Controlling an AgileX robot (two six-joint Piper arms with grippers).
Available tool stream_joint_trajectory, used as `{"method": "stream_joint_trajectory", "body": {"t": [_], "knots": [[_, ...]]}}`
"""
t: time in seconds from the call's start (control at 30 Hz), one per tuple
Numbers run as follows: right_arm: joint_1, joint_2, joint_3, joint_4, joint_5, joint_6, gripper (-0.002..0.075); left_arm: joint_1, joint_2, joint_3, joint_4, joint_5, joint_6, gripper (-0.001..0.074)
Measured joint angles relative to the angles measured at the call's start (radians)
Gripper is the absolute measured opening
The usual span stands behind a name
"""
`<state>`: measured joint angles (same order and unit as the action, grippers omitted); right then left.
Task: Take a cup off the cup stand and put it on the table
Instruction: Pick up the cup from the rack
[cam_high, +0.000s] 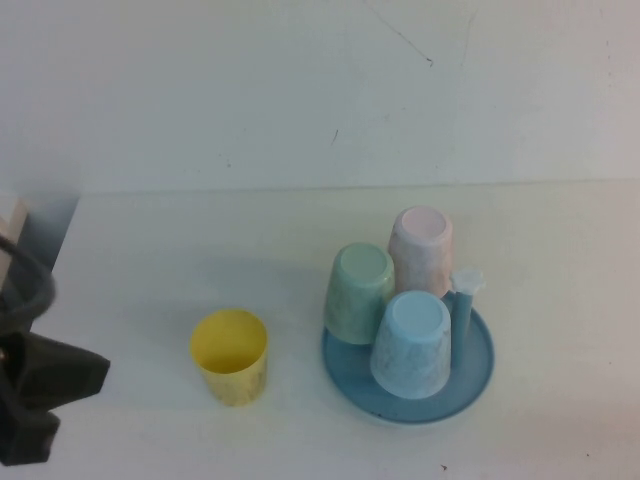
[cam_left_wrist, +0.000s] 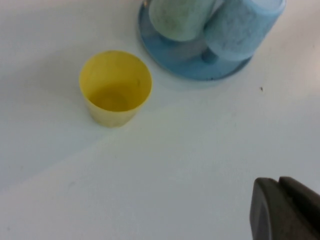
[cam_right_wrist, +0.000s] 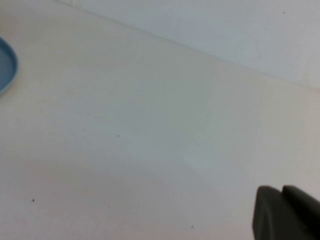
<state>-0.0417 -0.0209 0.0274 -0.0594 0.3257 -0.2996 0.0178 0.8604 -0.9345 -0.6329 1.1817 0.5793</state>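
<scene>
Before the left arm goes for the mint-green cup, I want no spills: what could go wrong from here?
1. The cup sits upside down on the cup stand, packed against the light blue cup and pink cup; lifting it may drag those.
2. The yellow cup stands on the table between the left gripper and the stand, so a low reach may knock it.
3. The right gripper stays clear, away from the stand.
</scene>
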Motion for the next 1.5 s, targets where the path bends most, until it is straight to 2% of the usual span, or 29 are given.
{"method": "stream_joint_trajectory", "body": {"t": [0.1, 0.37, 0.5, 0.6, 0.7, 0.8, 0.93, 1.1, 1.5], "knots": [[0.000, 0.000, 0.000, 0.000, 0.000, 0.000, 0.0018, -0.103, 0.087, -0.063, 0.099, 0.021, -0.048, -0.0003], [0.000, 0.000, 0.000, 0.000, 0.000, 0.000, 0.0018, -0.463, 0.299, -0.229, 0.481, 0.022, -0.381, -0.0003], [0.000, 0.000, 0.000, 0.000, 0.000, 0.000, 0.0018, -0.581, 0.429, -0.355, 0.574, 0.048, -0.441, 0.0009], [0.000, 0.000, 0.000, 0.000, 0.000, 0.000, 0.0018, -0.646, 0.539, -0.469, 0.616, 0.060, -0.459, 0.0069], [0.000, 0.000, 0.000, 0.000, 0.000, 0.000, 0.0018, -0.673, 0.654, -0.604, 0.633, 0.062, -0.466, 0.0205], [0.000, 0.000, 0.000, 0.000, 0.000, 0.000, 0.0018, -0.686, 0.767, -0.736, 0.626, 0.062, -0.478, 0.0398], [0.000, 0.000, 0.000, 0.000, 0.000, 0.000, 0.0018, -0.686, 0.881, -0.881, 0.633, 0.062, -0.489, 0.0545], [0.000, 0.000, 0.000, 0.000, 0.000, 0.000, 0.0018, -0.686, 1.004, -1.003, 0.624, 0.062, -0.501, 0.0566], [0.000, 0.000, 0.000, 0.000, 0.000, 0.000, 0.0018, -0.688, 1.141, -1.015, 0.622, 0.062, -0.498, 0.0543]]}}
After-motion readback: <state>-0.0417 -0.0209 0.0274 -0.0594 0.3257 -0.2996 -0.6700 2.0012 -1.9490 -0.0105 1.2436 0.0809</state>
